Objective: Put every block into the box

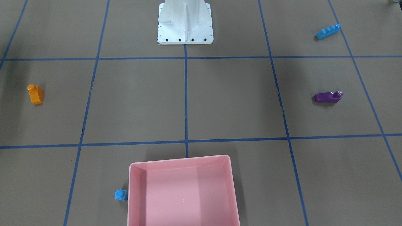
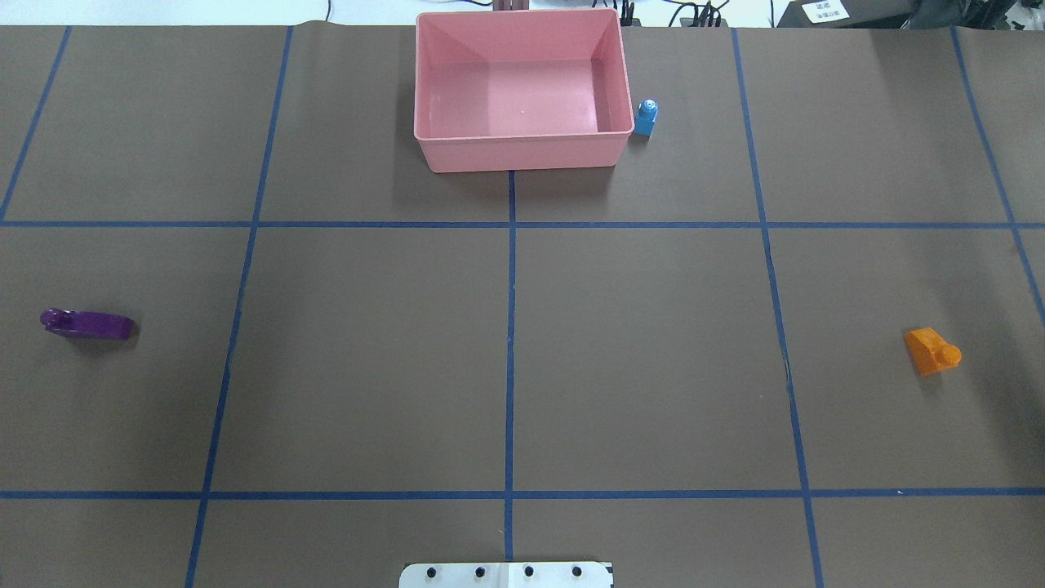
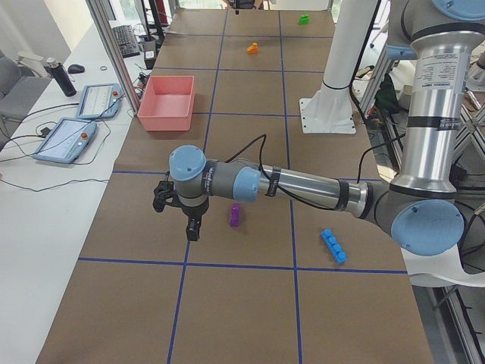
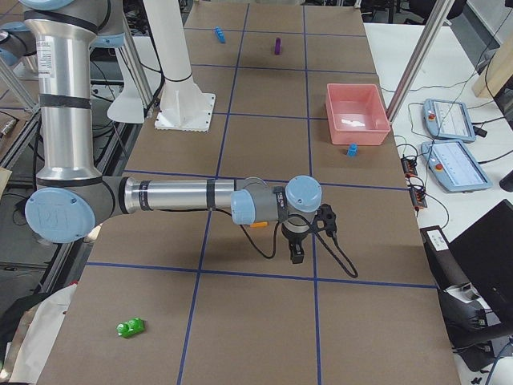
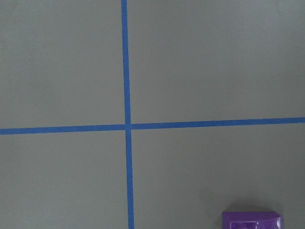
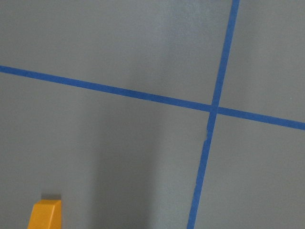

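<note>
The pink box (image 2: 522, 151) stands empty at the far middle of the table. The tiny blue block (image 2: 646, 117) stands against its right wall. The purple block (image 2: 88, 323) lies at the left and the orange block (image 2: 932, 350) at the right. The long blue block (image 1: 328, 31) lies near the robot's left side. The green block (image 4: 130, 327) lies at the right end, on the near side. My left gripper (image 3: 192, 235) hangs just beside the purple block (image 3: 236, 215). My right gripper (image 4: 296, 257) hangs beside the orange block (image 4: 258, 224). I cannot tell whether either is open or shut.
The white robot base (image 1: 185, 25) stands at the table's near middle. Blue tape lines (image 2: 511, 327) divide the brown table into squares. Teach pendants (image 3: 68, 139) lie on a side bench beyond the box. Metal frame posts (image 4: 417, 56) stand at the table's far edge.
</note>
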Controlling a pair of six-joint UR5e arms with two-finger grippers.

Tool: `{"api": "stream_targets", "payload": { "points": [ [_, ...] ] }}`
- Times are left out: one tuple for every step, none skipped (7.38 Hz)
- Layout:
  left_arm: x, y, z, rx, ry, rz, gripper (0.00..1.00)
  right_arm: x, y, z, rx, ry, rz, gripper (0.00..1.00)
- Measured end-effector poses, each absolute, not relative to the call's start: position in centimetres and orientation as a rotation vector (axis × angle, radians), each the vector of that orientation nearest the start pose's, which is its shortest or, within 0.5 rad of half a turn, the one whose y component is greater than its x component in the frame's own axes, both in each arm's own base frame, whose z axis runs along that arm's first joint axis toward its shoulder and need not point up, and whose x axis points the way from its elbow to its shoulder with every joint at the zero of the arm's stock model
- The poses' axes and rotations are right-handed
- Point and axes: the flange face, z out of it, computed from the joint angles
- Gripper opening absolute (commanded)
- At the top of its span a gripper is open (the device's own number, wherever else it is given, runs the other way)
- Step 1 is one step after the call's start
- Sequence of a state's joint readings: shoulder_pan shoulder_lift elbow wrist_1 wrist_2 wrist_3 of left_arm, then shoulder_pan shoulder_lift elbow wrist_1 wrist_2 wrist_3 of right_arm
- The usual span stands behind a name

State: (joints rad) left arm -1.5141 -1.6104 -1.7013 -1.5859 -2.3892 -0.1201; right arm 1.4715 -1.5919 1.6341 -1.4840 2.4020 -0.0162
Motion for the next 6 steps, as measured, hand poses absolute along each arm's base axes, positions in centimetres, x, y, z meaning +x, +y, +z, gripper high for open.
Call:
{"api": "stream_targets", "payload": {
  "points": [
    [-2.9,-51.2,57.0,0.115,0.838,0.027,1.0,0.7,-49.3,62.3,0.083,-0.838,-0.164,1.0],
    [-2.0,-50.6,56.9,0.151,0.853,0.064,1.0,0.4,-48.9,62.0,0.079,-0.838,-0.157,1.0],
    [-0.7,-49.7,57.3,0.193,0.865,0.106,1.0,0.4,-48.0,62.3,0.07,-0.834,-0.149,1.0],
    [0.1,-48.9,57.5,0.221,0.877,0.114,1.0,0.6,-46.3,63.3,0.048,-0.828,-0.138,1.0],
    [1.1,-48.9,56.9,0.235,0.889,0.101,1.0,0.9,-43.9,64.9,0.018,-0.815,-0.129,1.0],
    [2.0,-49.4,56.0,0.242,0.896,0.096,1.0,1.5,-40.8,66.9,0.002,-0.792,-0.146,1.0]
  ]
}}
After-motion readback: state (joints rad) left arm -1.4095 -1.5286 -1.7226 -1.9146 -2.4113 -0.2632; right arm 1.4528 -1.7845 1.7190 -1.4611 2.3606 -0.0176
